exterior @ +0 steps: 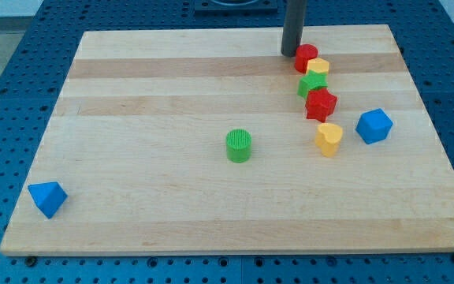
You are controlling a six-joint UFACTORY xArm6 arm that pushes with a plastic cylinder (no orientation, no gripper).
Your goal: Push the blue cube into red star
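The rod is seen coming down from the view's top, and my tip (292, 54) is planted on the wooden desk (172, 87) right at the upper end of a little chain of blocks, just to the left of a red block (306, 57) (shape is hard to make out, some kind of cylinder maybe) and about touching it. No claw is fitted here at all, so nothing can be said about it being apart or together; only the plain dark rod is shown.

Below that red block, the chain is made up of a small yellow block (318, 66) tucked against its right side, then a green star (312, 84), then the red star (321, 104), all packed so tightly that they appear to be touching one after another. A second yellow block (329, 138) is found just under the red star, slightly apart from it.

The blue cube (374, 125) is sat to the right of the red star, near it but with a clear gap between them, and a bit lower in the view. It's well apart from my tip.

Elsewhere, a green cylinder (239, 145) is parked near the middle of the desk, and a blue triangular block (47, 197) is left way off by the bottom left corner.
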